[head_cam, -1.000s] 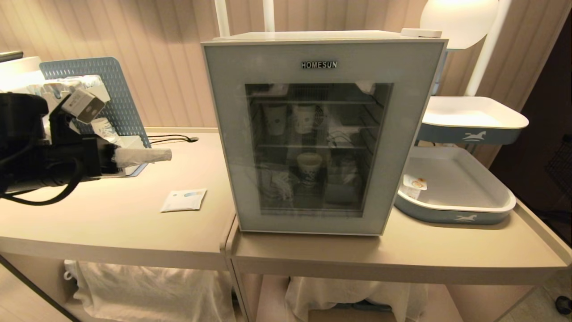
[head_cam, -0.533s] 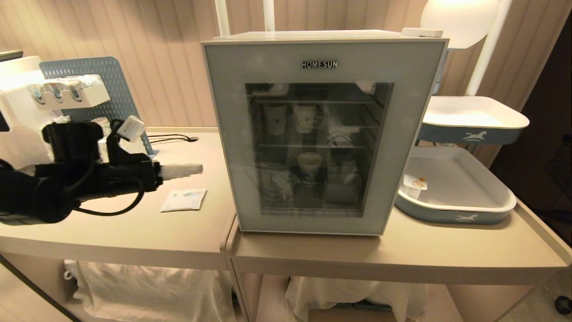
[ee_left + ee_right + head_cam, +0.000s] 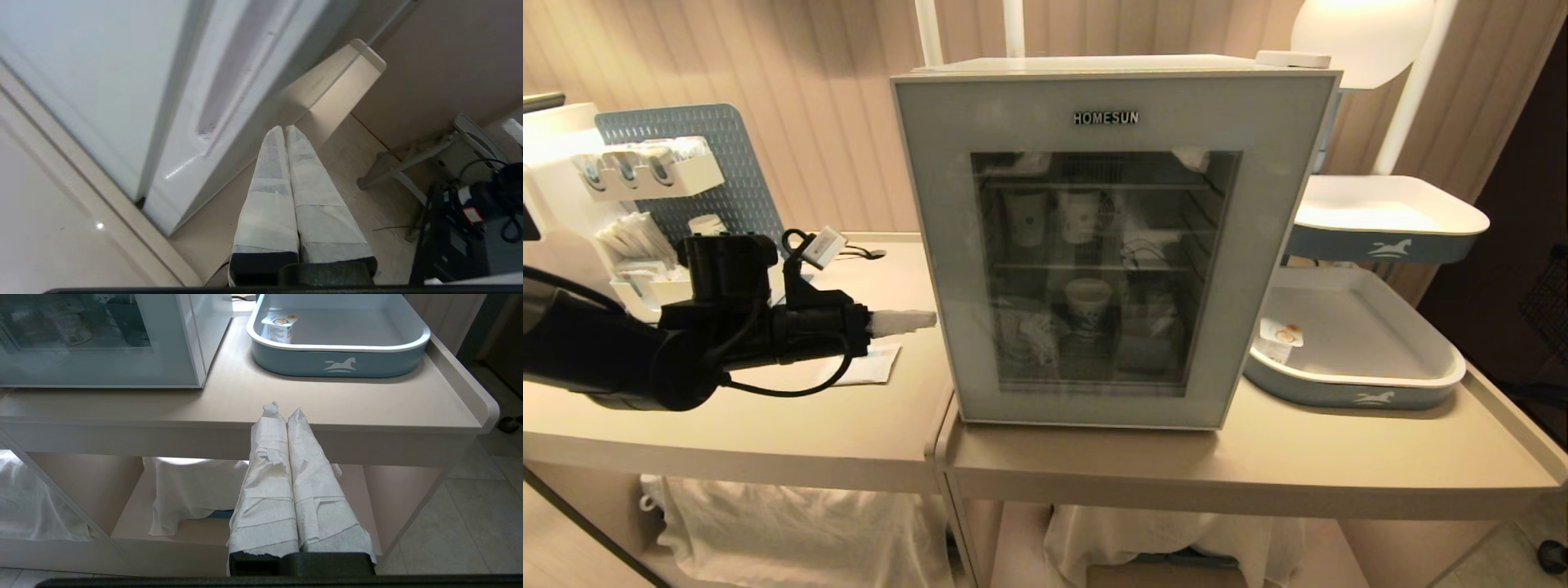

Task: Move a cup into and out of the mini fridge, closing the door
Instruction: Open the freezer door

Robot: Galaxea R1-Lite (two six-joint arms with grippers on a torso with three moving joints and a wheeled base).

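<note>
The mini fridge [image 3: 1111,245] is a white box standing upright on the table [image 3: 1258,465], with "HOMESUN" lettered above its window. Its door [image 3: 939,245], a wide pale grey frame around dark glass, is shut; wire shelves show through it. The cup [image 3: 1278,340], a small white tapered tub with a sealed foil rim, stands upright in a blue-sided tray [image 3: 1372,392] just right of the fridge.

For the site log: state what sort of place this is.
Probably a café-style drinks counter or a mock-up of one: a glass-door mini fridge stocked with paper cups, stacked serving trays, and a condiment rack.
</note>
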